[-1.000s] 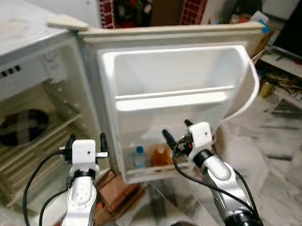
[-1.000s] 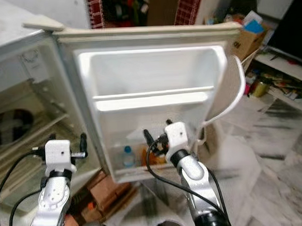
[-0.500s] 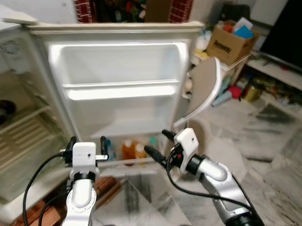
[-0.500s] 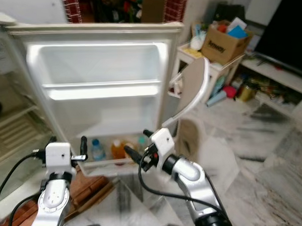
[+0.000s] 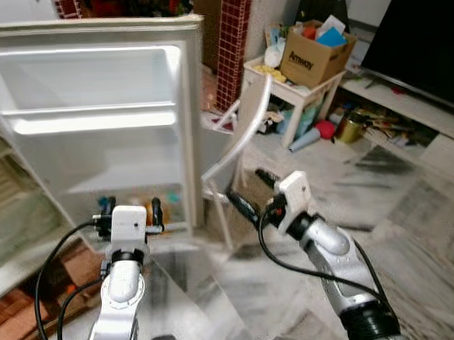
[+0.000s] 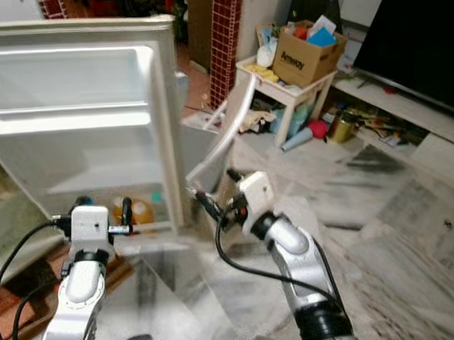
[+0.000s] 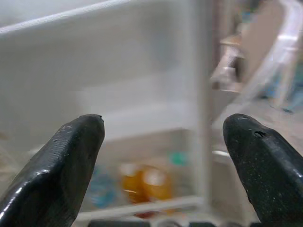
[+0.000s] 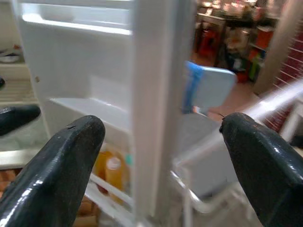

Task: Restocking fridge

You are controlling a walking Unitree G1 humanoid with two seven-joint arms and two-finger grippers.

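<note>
Whole view has swung right since a second ago: camera turning, not objects moving. Fridge door now at left of frame, cluttered side table with cardboard box at upper right. Bottles sit in door's bottom shelf. Left end effector and right end effector both spread, empty. Judgement: robot turning away to fetch more stock.

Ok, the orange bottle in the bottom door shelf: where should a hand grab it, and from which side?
Judging by its pose, grip the orange bottle at its neck, coming from above on the open front of the fridge door. The door shelf rail hides its lower body, and neighbouring bottles crowd its sides.
</note>
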